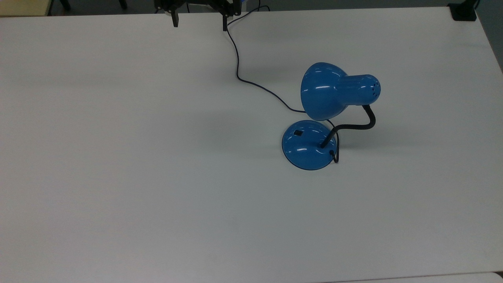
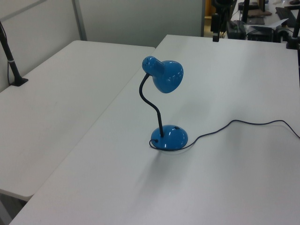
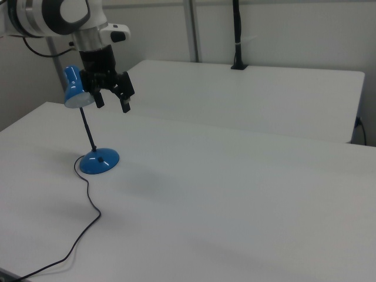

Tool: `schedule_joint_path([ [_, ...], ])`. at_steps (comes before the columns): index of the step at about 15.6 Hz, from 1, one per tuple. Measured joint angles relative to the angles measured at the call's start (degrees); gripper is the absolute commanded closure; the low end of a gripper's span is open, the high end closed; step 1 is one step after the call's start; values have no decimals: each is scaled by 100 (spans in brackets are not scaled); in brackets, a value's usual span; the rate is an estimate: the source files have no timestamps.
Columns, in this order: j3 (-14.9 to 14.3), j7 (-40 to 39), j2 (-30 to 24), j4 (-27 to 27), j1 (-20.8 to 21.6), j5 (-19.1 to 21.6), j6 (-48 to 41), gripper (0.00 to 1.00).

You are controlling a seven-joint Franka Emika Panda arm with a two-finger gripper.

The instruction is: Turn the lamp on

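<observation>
On the white table (image 1: 137, 157), toward the top view's right, stands the blue lamp (image 1: 314, 118). Its round domed base (image 1: 304, 151) rests flat on the tabletop, with the small black switch (image 1: 298, 133) set into the dome on the side toward the top view's upper left. From the base a black gooseneck (image 1: 353, 126) rises and bends over to the bell-shaped shade (image 1: 324, 91), which hangs above the base and partly overlaps it in the top view. In the left view the shade (image 2: 165, 76) opens downward and toward the left view's right, and the base (image 2: 169, 137) sits directly under the curved neck (image 2: 151, 101). A thin dark cord (image 1: 243, 74) leaves the base at the top view's right side, loops behind it and snakes across the table to the far edge at the top of the top view.

The gripper (image 1: 199, 21) hangs at the far edge of the table in the top view, well apart from the lamp, with its 2 black fingers (image 1: 175, 19) spread wide and nothing between them. In the right view the gripper (image 3: 113, 101) hangs in the air above the table, fingers pointing down and parted, and the white arm (image 3: 56, 14) reaches in from the right view's upper left. A second white table (image 2: 56, 108) adjoins on the left view's left.
</observation>
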Motion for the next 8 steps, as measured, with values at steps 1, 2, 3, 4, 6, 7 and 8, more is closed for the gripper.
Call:
schedule_joint_path([
  [1, 0, 0, 0, 0, 0, 0, -24, 0],
  [2, -4, 0, -1, 1, 0, -28, -105, 0],
  [3, -26, 0, -2, 2, -1, -61, -269, 0],
  [4, -50, 0, -2, 2, -1, -63, -313, 0],
  [6, -66, 0, -2, 2, -1, -63, -314, 0],
  [7, -68, 0, -2, 2, -1, -63, -315, 0],
  [8, -68, 0, -2, 2, 0, -64, -315, 7],
])
